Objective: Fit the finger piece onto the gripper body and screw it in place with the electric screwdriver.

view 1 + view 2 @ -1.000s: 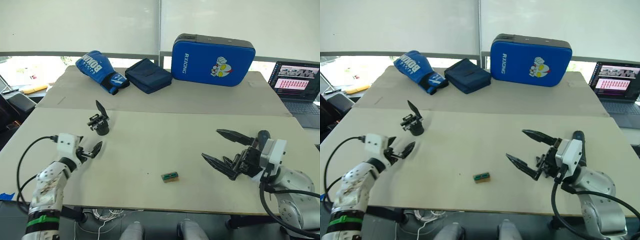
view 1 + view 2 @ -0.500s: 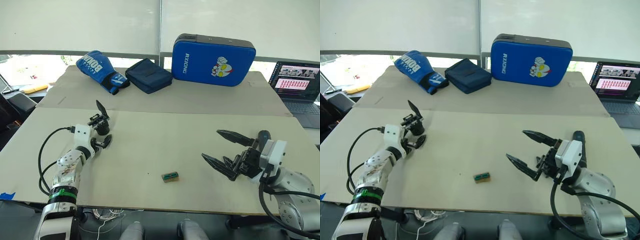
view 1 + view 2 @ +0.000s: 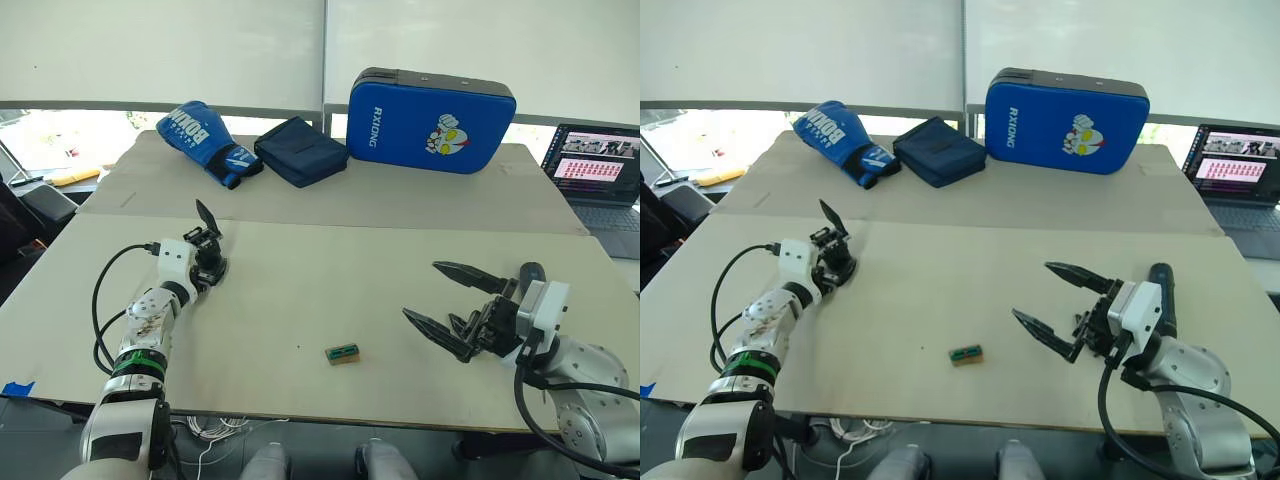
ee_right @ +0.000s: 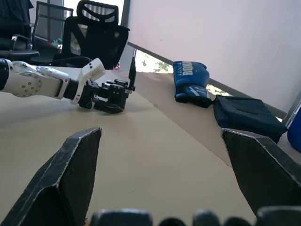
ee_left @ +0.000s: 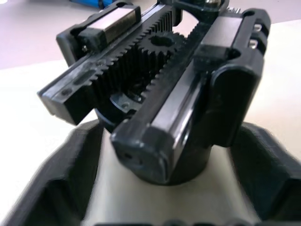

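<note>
While the left arm reaches forward, findings read as follows.
Hidden: left tool point(image 3: 207, 272) fingertips, masked by the gripper body point(image 3: 208, 257) in the head views.
Left wrist view: fingers point(image 5: 44, 188) spread either side of the body's round base, not visibly clamping; rack teeth and pinion exposed.
Gripper body: upright on desk point(image 3: 330, 290), one pointed finger up.
Right tool point(image 3: 452, 307): open, empty, well apart.
Small green block point(image 3: 341, 353): between the arms.

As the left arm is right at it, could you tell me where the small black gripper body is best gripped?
Probably the small black gripper body's round stubby base, approached level from the robot's side: the left gripper's open fingers already flank it, clear of the exposed racks and the upright pointed finger.
</note>
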Controlling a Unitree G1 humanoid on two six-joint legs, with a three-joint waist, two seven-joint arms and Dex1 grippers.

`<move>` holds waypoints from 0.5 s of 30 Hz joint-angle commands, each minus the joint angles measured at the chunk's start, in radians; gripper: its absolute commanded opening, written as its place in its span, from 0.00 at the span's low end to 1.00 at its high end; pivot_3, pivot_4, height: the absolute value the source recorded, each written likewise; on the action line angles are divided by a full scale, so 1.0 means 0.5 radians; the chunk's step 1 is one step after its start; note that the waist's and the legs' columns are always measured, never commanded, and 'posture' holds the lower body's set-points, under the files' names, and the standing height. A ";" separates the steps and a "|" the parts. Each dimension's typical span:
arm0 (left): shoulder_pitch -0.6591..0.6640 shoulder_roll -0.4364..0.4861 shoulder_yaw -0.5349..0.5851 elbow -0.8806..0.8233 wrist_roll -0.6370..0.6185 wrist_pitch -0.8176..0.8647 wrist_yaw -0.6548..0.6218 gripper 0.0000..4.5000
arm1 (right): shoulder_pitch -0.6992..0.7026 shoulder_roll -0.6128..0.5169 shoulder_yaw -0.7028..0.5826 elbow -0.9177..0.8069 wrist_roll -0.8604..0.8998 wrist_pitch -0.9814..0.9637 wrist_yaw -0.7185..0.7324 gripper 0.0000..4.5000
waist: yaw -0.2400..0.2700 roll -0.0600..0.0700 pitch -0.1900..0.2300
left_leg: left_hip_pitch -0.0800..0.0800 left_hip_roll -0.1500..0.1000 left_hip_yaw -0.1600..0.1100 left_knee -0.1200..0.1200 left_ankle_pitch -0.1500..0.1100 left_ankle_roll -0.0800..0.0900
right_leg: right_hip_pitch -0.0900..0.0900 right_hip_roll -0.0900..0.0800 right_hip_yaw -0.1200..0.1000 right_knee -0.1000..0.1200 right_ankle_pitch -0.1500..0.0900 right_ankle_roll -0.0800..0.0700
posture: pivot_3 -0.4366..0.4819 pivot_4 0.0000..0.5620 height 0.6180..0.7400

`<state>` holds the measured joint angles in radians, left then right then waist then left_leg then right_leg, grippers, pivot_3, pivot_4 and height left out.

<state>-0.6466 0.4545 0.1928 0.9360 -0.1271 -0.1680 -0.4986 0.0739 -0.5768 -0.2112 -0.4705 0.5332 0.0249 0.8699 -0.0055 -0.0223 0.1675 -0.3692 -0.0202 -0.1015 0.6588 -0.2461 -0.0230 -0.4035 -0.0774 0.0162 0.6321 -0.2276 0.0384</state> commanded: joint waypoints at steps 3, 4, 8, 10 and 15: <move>0.026 -0.034 -0.015 0.006 -0.023 -0.065 -0.133 0.52 | 0.042 -0.021 -0.043 -0.092 0.025 -0.017 -0.007 1.00 | 0.005 0.000 0.000 | 0.000 -0.001 0.000 0.000 0.000 0.000 | 0.001 0.000 0.000 0.000 0.000 0.001 | 0.48 0.27 1.00; 0.044 -0.035 -0.010 -0.032 -0.038 -0.082 -0.168 0.52 | 0.050 -0.024 -0.052 -0.094 0.026 -0.018 -0.006 1.00 | 0.005 0.000 0.000 | 0.000 -0.001 0.000 0.000 0.000 0.000 | 0.000 0.000 0.000 0.000 0.000 0.001 | 0.48 0.27 1.00; 0.232 -0.053 -0.072 -0.513 -0.155 -0.028 -0.415 0.52 | 0.098 -0.049 -0.098 -0.112 0.033 -0.021 0.007 1.00 | -0.002 0.000 0.000 | -0.001 -0.001 0.000 0.000 0.000 0.000 | 0.000 -0.001 0.001 -0.001 0.001 -0.001 | 0.48 0.27 1.00; 0.401 -0.066 -0.142 -0.965 -0.222 0.076 -0.505 0.52 | 0.144 -0.079 -0.158 -0.128 0.053 -0.013 0.015 1.00 | 0.000 0.000 0.000 | -0.003 -0.001 0.000 0.000 0.000 0.000 | -0.001 -0.002 0.001 -0.002 0.001 -0.001 | 0.48 0.27 1.00; 0.633 -0.111 -0.245 -1.666 -0.309 0.443 -0.459 0.52 | 0.206 -0.098 -0.241 -0.156 0.106 0.026 -0.024 1.00 | 0.003 -0.003 0.003 | -0.007 0.000 0.000 0.000 -0.001 0.000 | -0.004 -0.002 0.002 -0.003 0.002 -0.001 | 0.48 0.27 1.00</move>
<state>-0.3048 0.3923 0.0494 0.2360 -0.2359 0.0357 -0.7386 0.1747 -0.6183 -0.2968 -0.5098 0.5588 0.0322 0.8674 -0.0039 -0.0240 0.1691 -0.3726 -0.0194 -0.1016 0.6590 -0.2463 -0.0230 -0.4054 -0.0776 0.0170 0.6303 -0.2263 0.0378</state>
